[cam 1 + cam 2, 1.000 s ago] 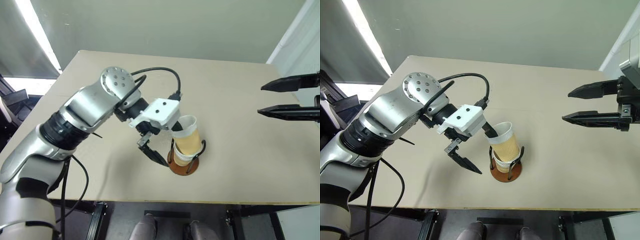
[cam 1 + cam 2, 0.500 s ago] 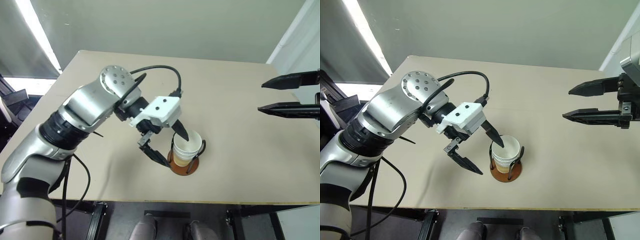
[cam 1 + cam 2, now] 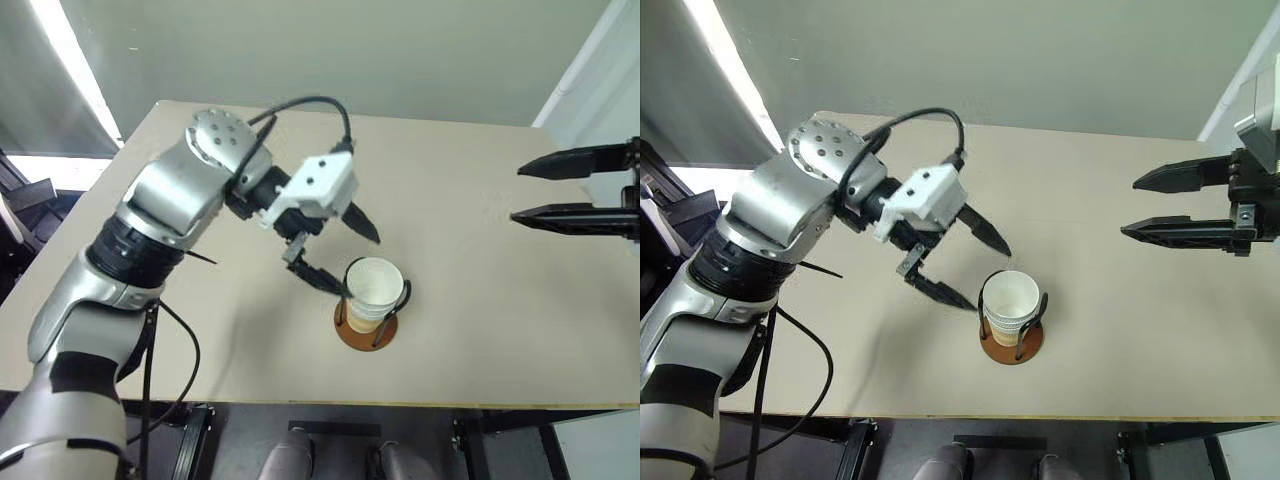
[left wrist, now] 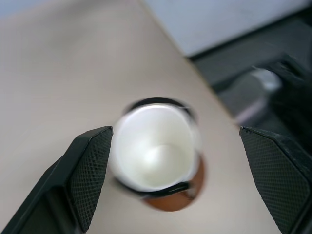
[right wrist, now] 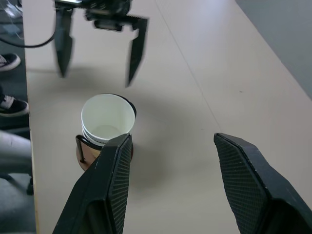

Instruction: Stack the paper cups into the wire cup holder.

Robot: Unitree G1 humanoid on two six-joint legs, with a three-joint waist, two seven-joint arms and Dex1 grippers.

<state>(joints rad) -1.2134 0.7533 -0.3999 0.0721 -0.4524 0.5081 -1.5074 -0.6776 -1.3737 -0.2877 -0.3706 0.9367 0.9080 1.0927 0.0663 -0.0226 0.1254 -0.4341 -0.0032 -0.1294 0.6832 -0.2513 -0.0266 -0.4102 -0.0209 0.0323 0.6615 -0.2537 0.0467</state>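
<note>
Paper cups (image 3: pixel 372 291) sit upright, mouths up, in my holder (image 3: pixel 366 325); left gripper (image 3: pixel 342 257) wide, empty; right gripper (image 3: pixel 522 194) parted, empty.

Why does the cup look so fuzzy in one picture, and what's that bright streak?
Left wrist view: the paper cups blur softly. Right wrist view: the left gripper smears while the stack stays crisp. Left eye view: a ceiling light glares at upper left.

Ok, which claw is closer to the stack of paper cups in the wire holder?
Left. The left claw hangs open just above the paper cups; the right claw is open, far off over the table's right side.
</note>
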